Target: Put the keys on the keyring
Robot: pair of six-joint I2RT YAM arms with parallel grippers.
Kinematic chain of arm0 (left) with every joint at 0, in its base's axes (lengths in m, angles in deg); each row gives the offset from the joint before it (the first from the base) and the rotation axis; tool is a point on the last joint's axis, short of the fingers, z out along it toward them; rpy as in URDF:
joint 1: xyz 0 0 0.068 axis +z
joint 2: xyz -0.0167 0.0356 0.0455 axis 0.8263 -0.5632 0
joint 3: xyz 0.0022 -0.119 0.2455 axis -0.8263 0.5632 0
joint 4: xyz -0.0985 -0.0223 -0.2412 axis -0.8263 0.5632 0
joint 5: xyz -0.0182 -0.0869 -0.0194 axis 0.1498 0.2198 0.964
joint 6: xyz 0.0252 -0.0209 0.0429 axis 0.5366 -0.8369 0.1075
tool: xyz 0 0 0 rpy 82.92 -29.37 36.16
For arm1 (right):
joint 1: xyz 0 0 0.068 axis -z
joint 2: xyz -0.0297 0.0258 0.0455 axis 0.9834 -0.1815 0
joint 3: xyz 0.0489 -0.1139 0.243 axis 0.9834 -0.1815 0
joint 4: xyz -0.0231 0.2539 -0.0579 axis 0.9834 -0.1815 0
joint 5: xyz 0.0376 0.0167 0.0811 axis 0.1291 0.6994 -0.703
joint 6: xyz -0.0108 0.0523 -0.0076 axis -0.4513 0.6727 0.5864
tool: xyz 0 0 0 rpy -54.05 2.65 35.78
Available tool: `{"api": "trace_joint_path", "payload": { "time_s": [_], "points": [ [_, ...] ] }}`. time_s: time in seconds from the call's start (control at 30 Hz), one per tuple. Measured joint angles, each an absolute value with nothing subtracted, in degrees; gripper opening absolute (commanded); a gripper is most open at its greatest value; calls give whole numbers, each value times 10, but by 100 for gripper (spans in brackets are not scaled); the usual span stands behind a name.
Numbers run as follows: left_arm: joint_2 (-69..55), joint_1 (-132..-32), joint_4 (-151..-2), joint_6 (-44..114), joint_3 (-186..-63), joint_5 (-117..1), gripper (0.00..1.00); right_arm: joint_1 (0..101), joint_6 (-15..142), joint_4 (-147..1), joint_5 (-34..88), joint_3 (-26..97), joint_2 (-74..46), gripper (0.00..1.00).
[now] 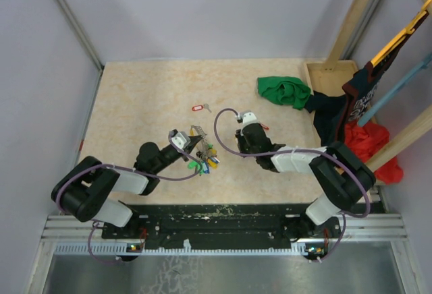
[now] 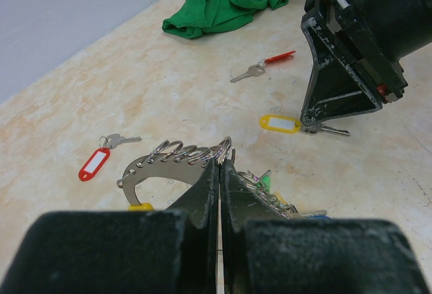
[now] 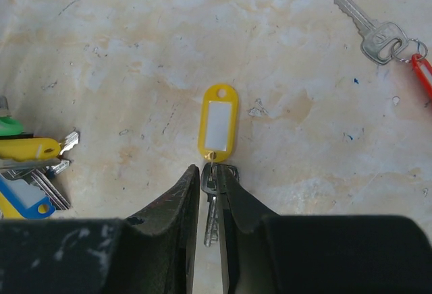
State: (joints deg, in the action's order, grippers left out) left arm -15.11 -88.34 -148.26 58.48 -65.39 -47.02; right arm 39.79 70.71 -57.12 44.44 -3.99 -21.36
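Observation:
The keyring (image 1: 200, 132) is a grey metal ring with small split rings, keys and coloured tags (image 1: 206, 162). My left gripper (image 1: 192, 147) is shut on it; in the left wrist view the fingertips (image 2: 210, 172) pinch its rim (image 2: 172, 158). A loose key (image 3: 212, 206) with a yellow tag (image 3: 219, 122) lies on the table. My right gripper (image 3: 214, 171) stands tip-down over it, jaws close about its head, a thin gap on the left side. From the left wrist view the right gripper (image 2: 310, 129) has the blade (image 2: 334, 131) sticking out behind it.
A key with a red oblong tag (image 1: 197, 108) lies behind the keyring. A slim red-headed key (image 2: 263, 65) lies beyond my right gripper. A green cloth (image 1: 283, 90), a wooden box (image 1: 331, 75) and dark and red clothes (image 1: 368, 139) are at the back right.

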Motion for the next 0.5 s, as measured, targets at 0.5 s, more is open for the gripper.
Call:
{"api": "trace_joint_path", "payload": {
  "time_s": [0.5],
  "points": [
    [-151,-883,-1483,585,-654,-468,0,398,711,-570,456,-33,-243,0]
  ]
}}
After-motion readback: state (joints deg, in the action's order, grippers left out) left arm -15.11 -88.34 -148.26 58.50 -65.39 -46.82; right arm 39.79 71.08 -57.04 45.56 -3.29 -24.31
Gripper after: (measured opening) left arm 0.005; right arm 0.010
